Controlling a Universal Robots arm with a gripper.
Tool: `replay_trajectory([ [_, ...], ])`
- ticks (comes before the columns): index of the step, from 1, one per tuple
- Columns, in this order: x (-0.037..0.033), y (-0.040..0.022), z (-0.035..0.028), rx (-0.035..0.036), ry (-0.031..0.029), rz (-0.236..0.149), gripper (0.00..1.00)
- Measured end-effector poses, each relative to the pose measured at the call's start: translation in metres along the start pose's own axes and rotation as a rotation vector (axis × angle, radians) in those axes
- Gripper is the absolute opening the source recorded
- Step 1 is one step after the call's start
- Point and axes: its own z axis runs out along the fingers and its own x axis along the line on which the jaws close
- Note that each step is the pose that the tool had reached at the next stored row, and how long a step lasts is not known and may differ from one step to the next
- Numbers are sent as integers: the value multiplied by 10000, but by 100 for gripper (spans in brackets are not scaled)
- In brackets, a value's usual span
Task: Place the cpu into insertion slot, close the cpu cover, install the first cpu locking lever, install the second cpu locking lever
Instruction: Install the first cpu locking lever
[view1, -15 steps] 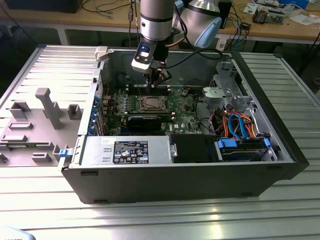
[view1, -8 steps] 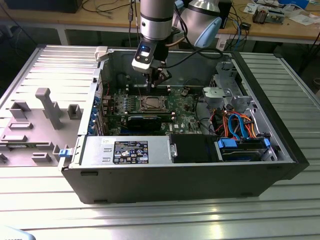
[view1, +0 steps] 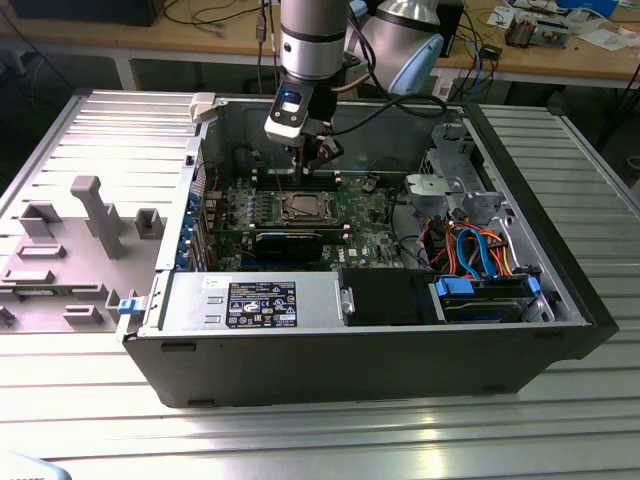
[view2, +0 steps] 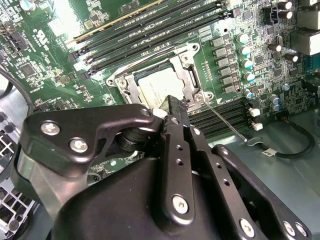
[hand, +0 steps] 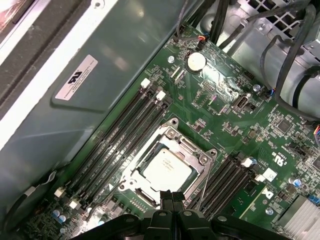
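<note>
Jaws of the gripper (hand: 171, 196) are pressing together, empty, beside the cpu cover (hand: 187, 145) lying over the cpu (hand: 167, 169) in the insertion slot (hand: 131, 175). I'm judging the loose locking lever (view2: 226, 120) wants steady downward pressure.

Ribbed metal table (view1: 300, 440): lying across the exterior view from 3 through 6 to 9 o'clock, catching pale glare around 5 o'clock. Wooden workbench (view1: 575, 58): running along the back from 10 to 2 o'clock, carrying loose cables (view1: 215, 15) and papers (view1: 610, 35).
</note>
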Motion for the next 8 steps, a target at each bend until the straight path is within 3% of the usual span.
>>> replay_trajectory([
  [8,0,0,-8,1,-6,-164,11],
])
